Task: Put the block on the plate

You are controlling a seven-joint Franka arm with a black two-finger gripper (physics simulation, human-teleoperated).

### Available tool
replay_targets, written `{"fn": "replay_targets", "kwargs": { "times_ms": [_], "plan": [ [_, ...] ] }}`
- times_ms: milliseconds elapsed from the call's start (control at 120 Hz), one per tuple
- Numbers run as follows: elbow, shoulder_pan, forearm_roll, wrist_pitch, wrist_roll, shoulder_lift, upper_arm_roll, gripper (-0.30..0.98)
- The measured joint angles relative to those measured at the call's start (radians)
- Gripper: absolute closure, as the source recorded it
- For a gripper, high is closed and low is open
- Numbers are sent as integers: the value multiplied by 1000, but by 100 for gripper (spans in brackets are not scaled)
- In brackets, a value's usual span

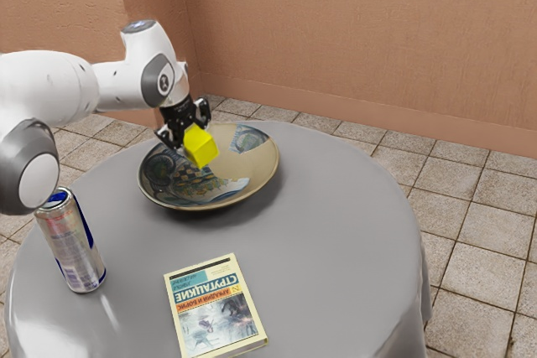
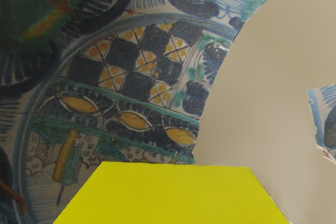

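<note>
Terracotta walls (image 1: pixel 352 39) backed a grey table (image 1: pixel 327 207). Block (image 1: pixel 201 147): one, yellow; you had it gripped between the fingers (image 1: pixel 204 110), above the plate (image 1: pixel 258 163). Grasp and carry looked complete; lowering it onto the plate and opening your hold remained outstanding.

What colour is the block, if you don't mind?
The block is yellow, clearest in the wrist view.

White arm (image 1: pixel 50 85) reaching from the exterior view's left, wrist bent down, black gripper (image 1: pixel 192 138) tilted, fingers parted, gripping.
</note>
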Motion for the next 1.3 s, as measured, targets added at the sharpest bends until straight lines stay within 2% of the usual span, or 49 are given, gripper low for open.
{"fn": "replay_targets", "kwargs": {
  "times_ms": [583,833,1100,1300],
  "plan": [
    [36,66,-48,96,-7,124,-52,31],
    [35,68,-65,132,-6,128,-60,13],
    [22,63,-68,136,-7,50,-70,4],
    [-9,60,-28,44,-2,-56,-79,1]
  ]
}}
